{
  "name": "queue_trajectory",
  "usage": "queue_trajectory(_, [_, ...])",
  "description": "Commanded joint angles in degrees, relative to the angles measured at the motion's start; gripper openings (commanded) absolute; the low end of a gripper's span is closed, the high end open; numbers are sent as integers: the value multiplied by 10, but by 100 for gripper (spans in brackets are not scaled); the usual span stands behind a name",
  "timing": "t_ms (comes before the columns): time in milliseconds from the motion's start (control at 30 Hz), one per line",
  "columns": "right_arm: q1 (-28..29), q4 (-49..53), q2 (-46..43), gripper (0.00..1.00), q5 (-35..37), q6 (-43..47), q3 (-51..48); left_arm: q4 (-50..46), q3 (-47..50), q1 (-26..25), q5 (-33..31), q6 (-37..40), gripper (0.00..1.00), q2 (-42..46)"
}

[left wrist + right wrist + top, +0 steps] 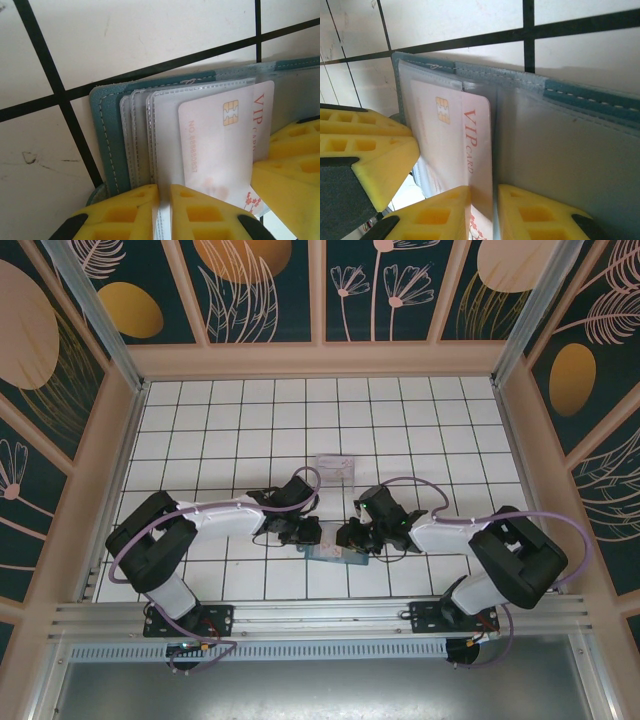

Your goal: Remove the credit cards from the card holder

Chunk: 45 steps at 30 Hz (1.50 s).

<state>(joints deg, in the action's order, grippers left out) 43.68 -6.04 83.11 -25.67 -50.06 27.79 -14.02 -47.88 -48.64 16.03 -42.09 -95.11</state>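
Yellow pads: closest to the lens in the left wrist view, the pads [120, 217] are squeezed together with barely a slit between them.
Left gripper: the left gripper [164, 194] is clamped on the near edge of the card holder's plastic leaves and pins them down.
Right gripper: the right gripper [484, 191] is still closing on the free long edge of the credit card, as far as its own wrist view shows.
Credit card: the credit card [220, 140] is white, with a gold chip and red "VIP CARD" lettering. One strip looks crisp and bare, while the rest is hazy under a clear sleeve [167, 125], so it seems partly slid out.
Card holder: the card holder [106, 135] is slate-blue with pale stitching, lying open and flat on the tiled floor [200, 440], between the two arms near the front edge.
Clear box: the clear box [335, 468] sits just beyond the grippers, apart from the action.
Step in hand: by the look of it, drawing the card sideways out of its pocket.
How to do it well: the right should pull flat and straight along the sleeve's opening, slowly, while the left bears down. Any upward tilt would likely bend the card or drag the whole wallet along.
Watch for: the sleeve film riding out with the card, which would mean the right has pinched both.
Other leaves: several more clear pockets are fanned beside this one. It is not clear whether they hold cards.
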Motion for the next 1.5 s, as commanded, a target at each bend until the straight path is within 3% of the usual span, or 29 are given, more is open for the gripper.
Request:
queue_trajectory(0, [-2,-5,16,21,-7,2,-5,-54,4,1,-30,14,16,-28])
queue_trajectory(500, [-21,97,-66,9,45,17,0,-55,14,0,-55,-3,16,-11])
queue_trajectory(933, [-47,159,-166,5,60,47,9,-12,46,-1,-14,-39,16,27])
queue_trajectory(1233, [-53,200,-191,4,90,157,79,23,63,-6,-13,-71,16,57])
queue_trajectory(1467, [-56,239,-166,0,109,350,165,65,85,-6,-47,-98,21,105])
